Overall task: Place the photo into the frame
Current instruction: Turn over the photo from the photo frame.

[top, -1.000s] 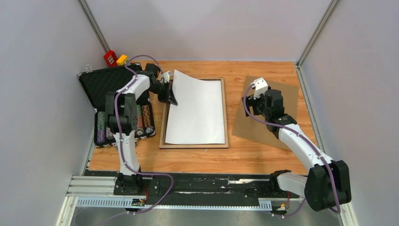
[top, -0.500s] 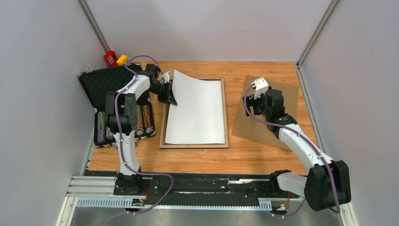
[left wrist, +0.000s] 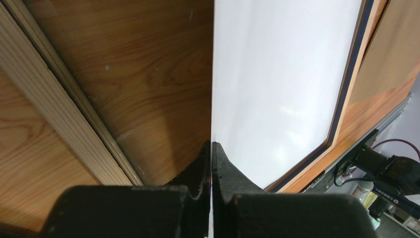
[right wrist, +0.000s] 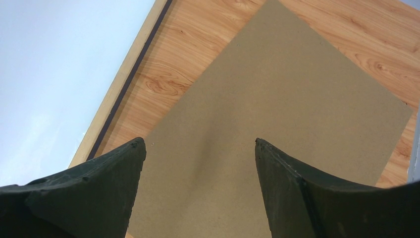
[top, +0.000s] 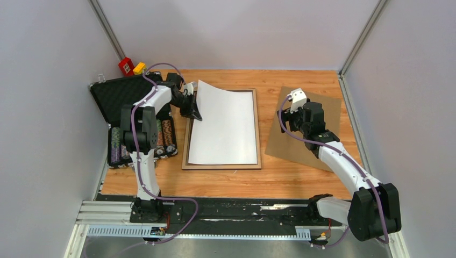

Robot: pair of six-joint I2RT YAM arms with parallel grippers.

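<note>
Though blank-side up, photo (top: 223, 129) (edge in left claw (left wrist: 212, 146)) over frame (top: 221, 166).

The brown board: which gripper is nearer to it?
Right. The right gripper hangs open above the brown board; the left gripper is at the frame's left side, shut on the photo at its left edge.

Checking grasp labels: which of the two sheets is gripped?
The white photo, pinched at its left edge by the left gripper; the brown panel lies free below the open right gripper.
</note>
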